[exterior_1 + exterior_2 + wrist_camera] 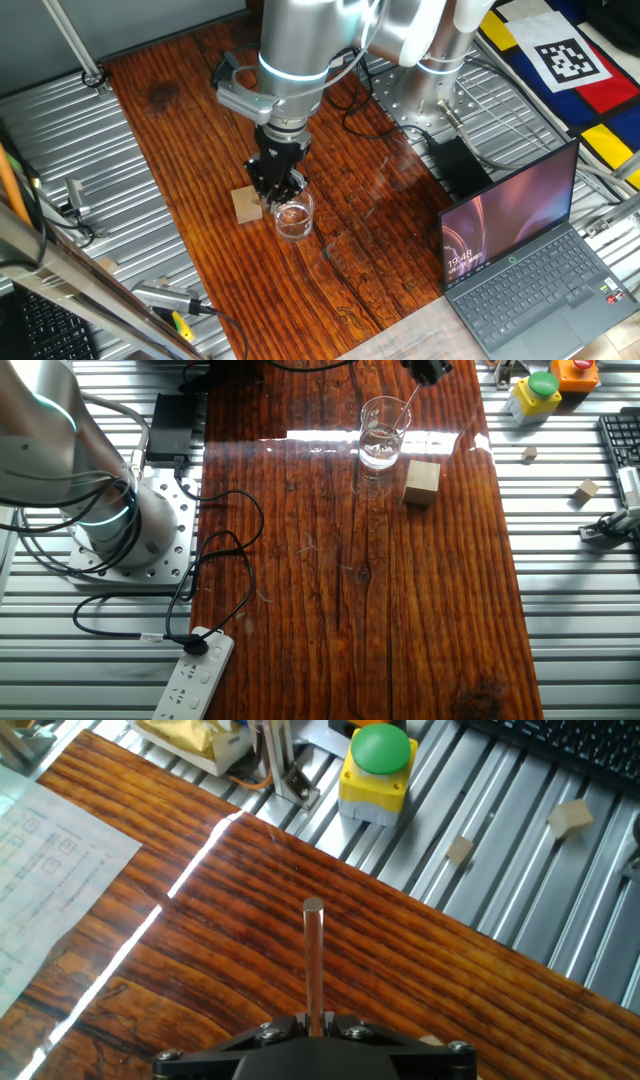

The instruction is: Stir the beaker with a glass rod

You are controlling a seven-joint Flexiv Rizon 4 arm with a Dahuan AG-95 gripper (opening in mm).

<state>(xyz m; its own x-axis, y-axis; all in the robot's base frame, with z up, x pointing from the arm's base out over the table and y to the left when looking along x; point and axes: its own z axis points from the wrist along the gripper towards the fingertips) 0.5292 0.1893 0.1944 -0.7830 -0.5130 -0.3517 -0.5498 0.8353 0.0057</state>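
The claw point(284, 192) grips the glass rod point(314, 965), its tip seemingly dipped into the beaker point(381, 433) at the tan block's point(421, 483) ten o'clock on the tabletop point(330, 610), so stirring looks underway, not finished.

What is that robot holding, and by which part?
A glass rod, held by the gripper at one end; its other end dips into the beaker.
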